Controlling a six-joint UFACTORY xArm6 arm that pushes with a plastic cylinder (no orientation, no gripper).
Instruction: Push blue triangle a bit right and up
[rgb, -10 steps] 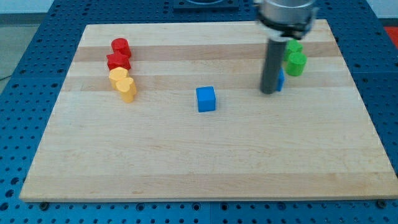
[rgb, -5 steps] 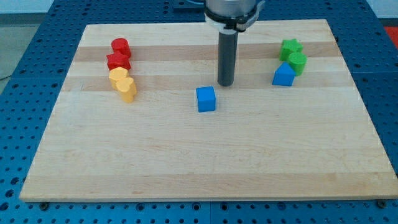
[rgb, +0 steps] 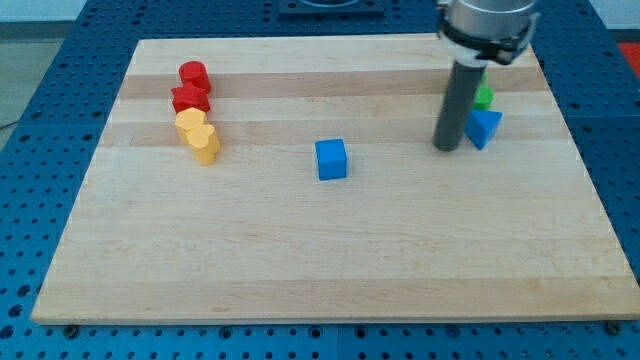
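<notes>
On a pale wooden board (rgb: 330, 250) sitting over a blue pegboard bench (rgb: 40, 150), my tip (rgb: 446, 148) is resting at the left edge of the blue triangle (rgb: 483, 128), touching it or just beside it; the pictures are not settling which. The arm is carrying no claw, only a straight dark rod (rgb: 455, 105) hanging down from a grey collar near the board's far edge, so there is nothing spread or pressed together to report.

The blue triangle is lying toward the board's far right corner, on the view's right, with a green block (rgb: 484, 96) just above it. The rod is hiding part of that green block, so its shape is not showing.

A blue cube (rgb: 331, 159) is sitting alone near the middle of the board, well apart from my tip and to its left.

Near the board's far left corner, four blocks are standing in a tight column. A red cylinder (rgb: 193, 74) is at the top, a red block (rgb: 190, 98) of uncertain shape is just under it, and two yellow blocks, the upper yellow block (rgb: 190, 123) and the lower yellow block (rgb: 205, 143), are following toward the view's bottom, each touching its neighbour.
</notes>
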